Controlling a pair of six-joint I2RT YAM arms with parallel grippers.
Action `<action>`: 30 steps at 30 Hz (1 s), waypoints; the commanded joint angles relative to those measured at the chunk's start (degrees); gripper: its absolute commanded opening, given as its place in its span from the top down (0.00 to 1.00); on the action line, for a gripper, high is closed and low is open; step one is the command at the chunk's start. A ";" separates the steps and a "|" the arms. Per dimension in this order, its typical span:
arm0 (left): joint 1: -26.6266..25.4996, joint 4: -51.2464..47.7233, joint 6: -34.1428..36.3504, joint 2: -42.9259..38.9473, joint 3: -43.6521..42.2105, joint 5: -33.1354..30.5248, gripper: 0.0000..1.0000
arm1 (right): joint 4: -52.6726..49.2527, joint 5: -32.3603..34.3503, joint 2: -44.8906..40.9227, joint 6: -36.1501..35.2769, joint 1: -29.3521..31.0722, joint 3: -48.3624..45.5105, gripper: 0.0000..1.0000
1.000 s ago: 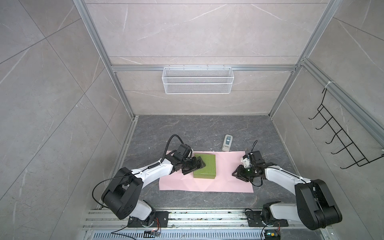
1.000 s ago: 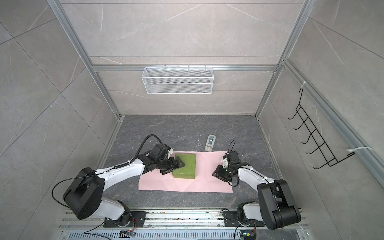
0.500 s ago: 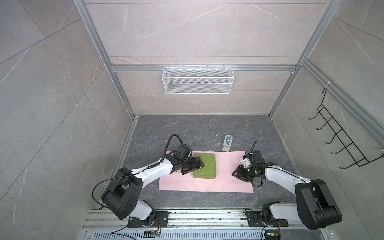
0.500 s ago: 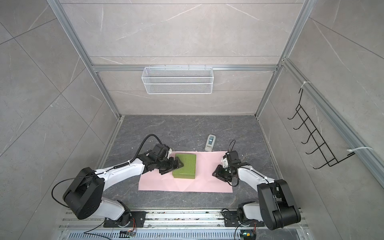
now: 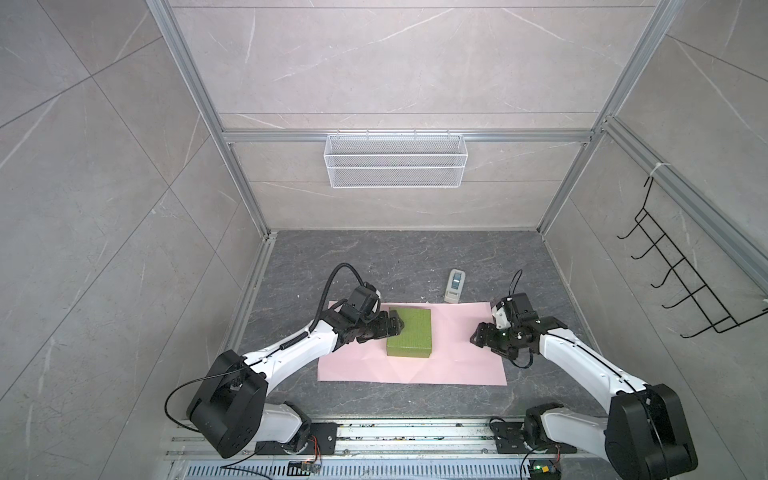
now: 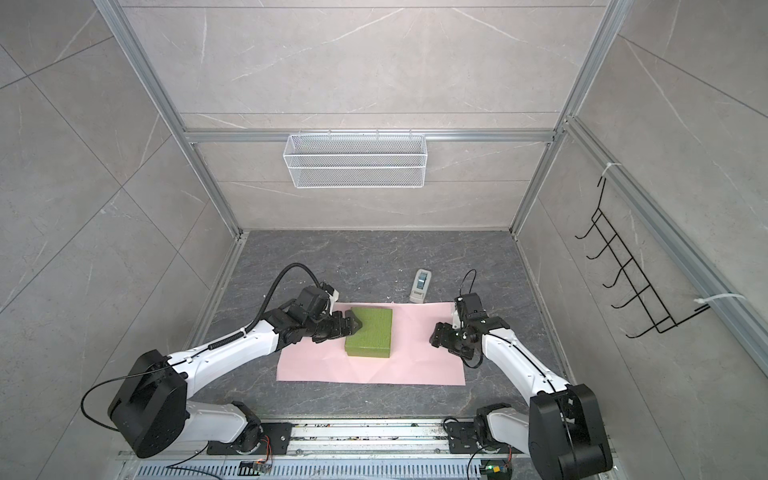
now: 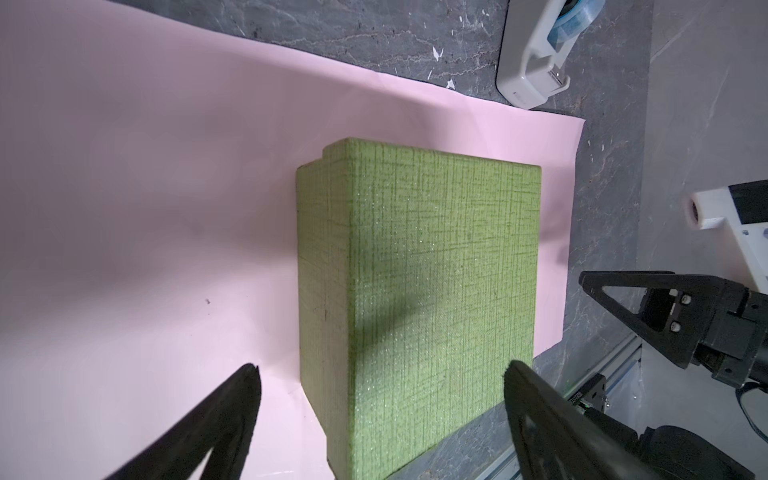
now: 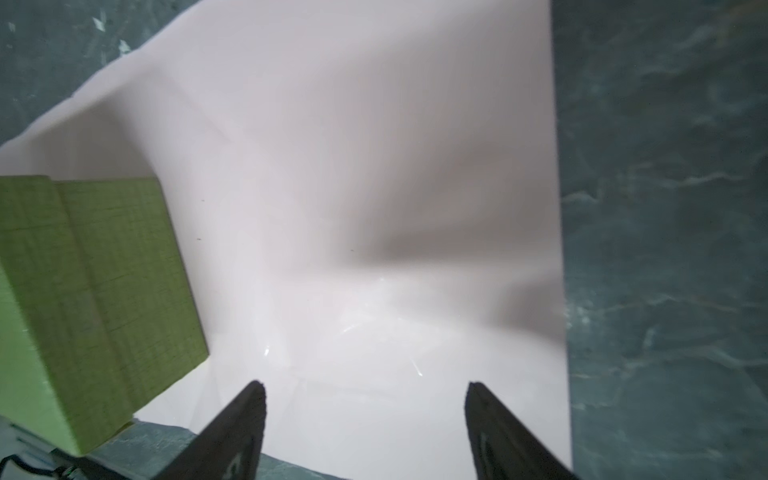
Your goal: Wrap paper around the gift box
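Pink paper (image 5: 457, 353) seems flat; left fingers (image 7: 220, 428) and right fingers (image 8: 237, 432) gape, empty. I'd pinch its edge low, bracing the gift box (image 5: 409, 334).

place: robot lab test cell | evidence: aluminium frame (image 5: 291, 136), stone-look wall panels (image 5: 395, 62), arm-mounting rail (image 5: 415, 434)

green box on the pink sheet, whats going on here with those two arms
Two robot arms are set to wrap the gift box, which sits on the middle of the paper. The paper lies unfolded, pink face up. The left claw is open at the box's left edge and grips nothing. The right claw is open too, low over the paper's right end. No fold has been made yet. A small white tape dispenser lies just beyond the paper's far edge.
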 commanded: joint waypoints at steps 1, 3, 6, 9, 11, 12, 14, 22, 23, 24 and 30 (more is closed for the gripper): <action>-0.10 -0.22 3.64 -0.85 2.57 -1.61 0.07 | -6.09 7.19 -2.44 3.69 0.01 0.04 0.16; -0.07 -0.72 4.61 -0.42 3.22 -1.87 0.06 | -7.25 9.41 -3.50 5.92 0.05 -0.70 0.13; -0.11 -0.95 5.77 -0.10 3.90 -2.06 0.06 | -9.05 11.45 -4.77 9.63 0.12 -2.34 0.10; -0.06 -0.60 6.30 0.29 4.13 -1.80 0.06 | -8.63 10.96 -5.06 12.64 0.32 -4.44 0.01; -0.01 -0.25 6.41 0.59 4.18 -1.47 0.06 | -7.53 9.97 -4.30 14.39 1.11 -5.64 0.01; -0.03 -0.09 6.49 0.85 4.25 -1.15 0.06 | -7.26 10.19 -3.77 15.12 2.11 -5.84 0.01; -0.05 0.06 6.58 1.29 4.39 -0.59 0.06 | -7.05 10.70 -2.55 16.45 4.06 -5.78 0.01; -0.03 0.59 6.32 2.27 4.40 0.14 0.06 | -3.36 9.99 0.66 21.30 9.86 -7.49 0.01; -0.01 0.63 6.32 2.23 4.39 0.14 0.06 | -2.66 9.56 0.63 21.26 10.02 -7.76 0.01; -0.03 0.65 6.25 2.18 4.34 0.06 0.06 | -1.95 9.13 0.41 21.05 10.02 -7.96 0.02; -0.05 0.49 5.97 2.10 4.17 -0.15 0.06 | 3.04 5.40 -2.33 16.68 10.11 -8.40 0.07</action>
